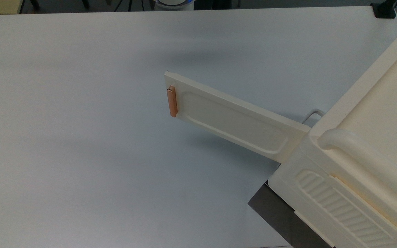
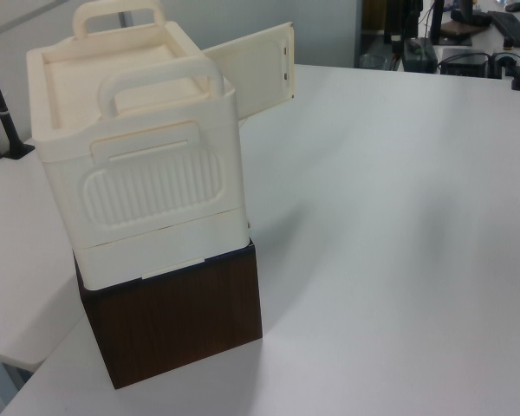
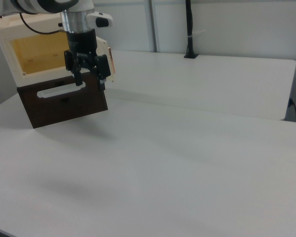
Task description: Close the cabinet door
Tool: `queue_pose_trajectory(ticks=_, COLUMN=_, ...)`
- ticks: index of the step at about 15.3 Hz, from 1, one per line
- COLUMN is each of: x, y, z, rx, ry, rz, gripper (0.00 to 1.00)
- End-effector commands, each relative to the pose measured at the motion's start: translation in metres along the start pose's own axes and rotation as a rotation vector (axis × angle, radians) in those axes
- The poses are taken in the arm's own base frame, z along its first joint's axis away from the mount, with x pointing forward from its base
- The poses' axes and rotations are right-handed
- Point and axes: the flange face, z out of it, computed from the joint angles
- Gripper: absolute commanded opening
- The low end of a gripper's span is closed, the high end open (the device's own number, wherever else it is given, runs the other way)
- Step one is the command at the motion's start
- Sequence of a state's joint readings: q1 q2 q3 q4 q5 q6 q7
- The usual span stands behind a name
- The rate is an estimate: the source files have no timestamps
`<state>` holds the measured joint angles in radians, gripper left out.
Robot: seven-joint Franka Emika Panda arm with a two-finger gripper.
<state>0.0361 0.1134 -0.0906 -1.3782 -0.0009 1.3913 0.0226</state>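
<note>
The cabinet door (image 1: pixel 233 120) stands wide open from the cabinet (image 1: pixel 364 165). The end effector (image 3: pixel 90 79) hangs before the cabinet, seemingly half open, holding nothing. Pushing too near the hinge could shift the cabinet on the worktop (image 1: pixel 81 137).

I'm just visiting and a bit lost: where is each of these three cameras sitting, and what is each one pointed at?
Top view: high above, looking down on the white table, the open cabinet door and its copper handle.
Left view: raised, by the cabinet's ribbed side; cabinet on a dark wooden box.
Right view: low across the table, facing the cabinet's open front; the gripper hangs before it, fingers apart, holding nothing.
Shared: all three show the cabinet, the door and the table.
</note>
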Motion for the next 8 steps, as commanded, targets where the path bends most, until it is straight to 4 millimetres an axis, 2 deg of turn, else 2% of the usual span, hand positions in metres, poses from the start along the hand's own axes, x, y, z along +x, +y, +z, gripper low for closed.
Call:
queue_pose_trajectory(ticks=1, x=-0.002, y=-0.002, z=0.0, rx=0.021, ry=0.016, rz=-0.03, gripper=1.0)
queue_pose_trajectory(ticks=2, x=-0.003, y=-0.004, z=-0.001, rx=0.017, ry=0.017, rz=-0.037, gripper=0.99)
queue_pose_trajectory(ticks=3, x=-0.003, y=-0.006, z=0.0, rx=0.016, ry=0.016, rz=-0.046, gripper=0.88)
queue_pose_trajectory(ticks=4, x=-0.003, y=-0.008, z=0.0, rx=0.017, ry=0.014, rz=-0.052, gripper=0.75)
queue_pose_trajectory(ticks=6, x=-0.003, y=-0.01, z=0.0, rx=0.018, ry=0.014, rz=-0.054, gripper=0.39)
queue_pose_trajectory(ticks=7, x=-0.003, y=-0.011, z=0.0, rx=0.018, ry=0.014, rz=-0.057, gripper=0.25)
queue_pose_trajectory(ticks=8, x=-0.003, y=-0.012, z=0.0, rx=0.02, ry=0.016, rz=-0.053, gripper=0.17)
